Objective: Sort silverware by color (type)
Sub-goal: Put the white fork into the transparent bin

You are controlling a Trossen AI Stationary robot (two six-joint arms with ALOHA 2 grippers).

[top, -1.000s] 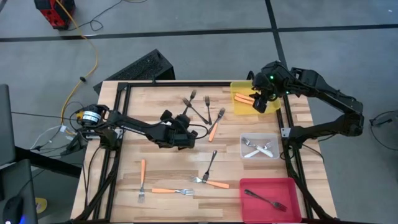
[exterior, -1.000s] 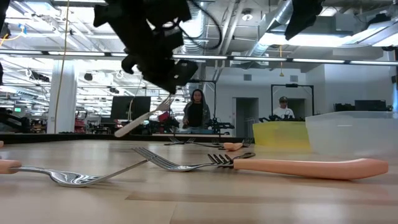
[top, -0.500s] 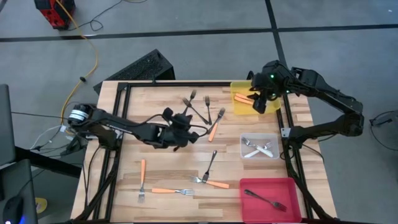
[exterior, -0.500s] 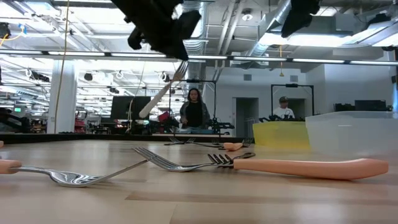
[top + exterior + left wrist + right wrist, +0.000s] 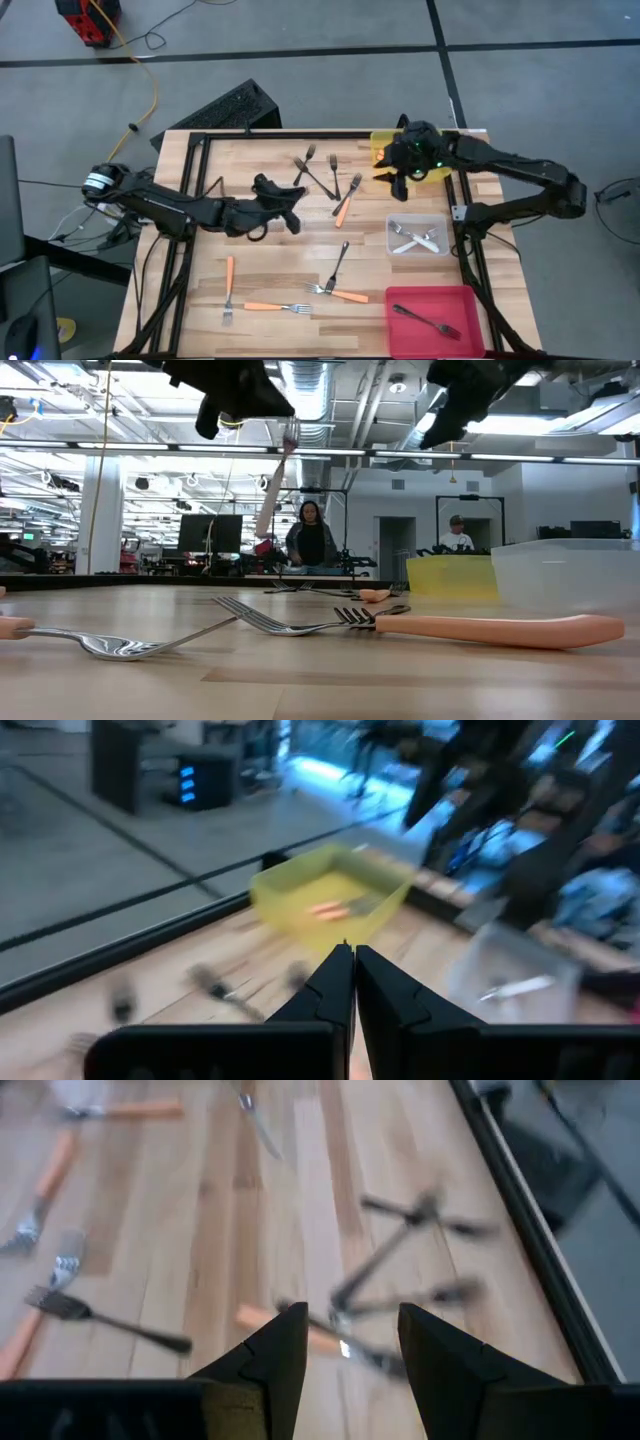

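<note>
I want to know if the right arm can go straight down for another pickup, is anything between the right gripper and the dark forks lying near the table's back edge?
Nothing visible blocks it. The right gripper, open and empty, hangs beside the yellow bin, and the dark forks lie on bare wood. An orange-handled fork lies beside them; the left gripper is farther off.

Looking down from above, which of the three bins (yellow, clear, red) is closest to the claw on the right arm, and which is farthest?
From the right gripper:
1. Yellow bin, right beside it at the table's far right corner.
2. Clear bin, midway along the right edge.
3. Red bin, at the near right corner.
</note>
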